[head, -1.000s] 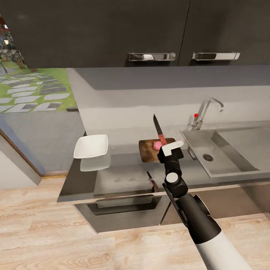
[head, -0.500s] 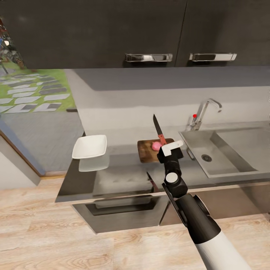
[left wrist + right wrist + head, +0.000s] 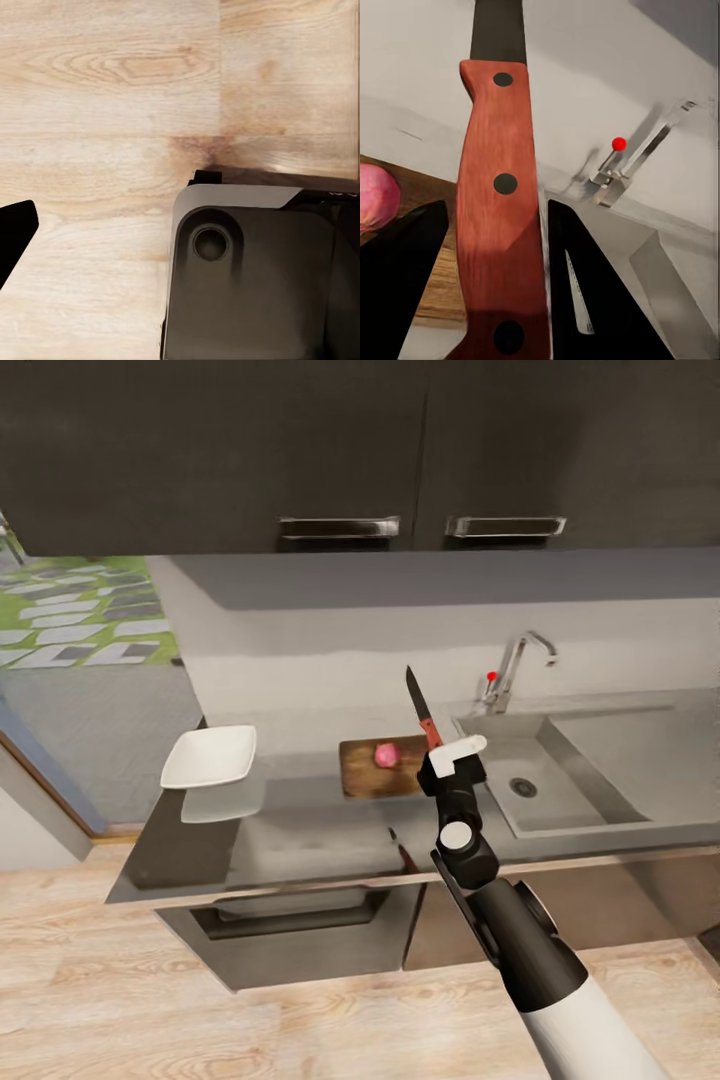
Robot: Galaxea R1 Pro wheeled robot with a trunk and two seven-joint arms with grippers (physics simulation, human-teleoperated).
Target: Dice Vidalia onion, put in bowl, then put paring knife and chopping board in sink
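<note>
Nearest the camera, the right arm rises from about 5 o'clock in the head view toward the centre, ending at the right gripper (image 3: 452,758). Its jaws are pinched on the red wooden handle of the paring knife (image 3: 419,703); the right wrist view confirms the handle (image 3: 502,210) clamped between the two dark fingers (image 3: 397,277). The blade stands nearly upright, tip leaning slightly toward 11 o'clock, its long axis running away from the robot and well above the work surface.

Beyond the jaws, at roughly 10 o'clock from them, the Vidalia onion (image 3: 385,754) sits whole on the chopping board (image 3: 365,770), which lies flat on the tabletop (image 3: 300,830). The onion is out of the sink (image 3: 590,760) and undiced. Judgement: the cut requires the blade to shift left and come down, since the onion lies left of and below the held knife, not under it.

Further left, at 9 o'clock from the board and well apart, stands the white bowl (image 3: 210,757), holding nothing visible. The tap (image 3: 515,665) stands at the sink's far edge.

The left wrist view shows wooden floor (image 3: 97,90) and a dark fingertip (image 3: 15,232); whether the left jaws are spread cannot be told.
</note>
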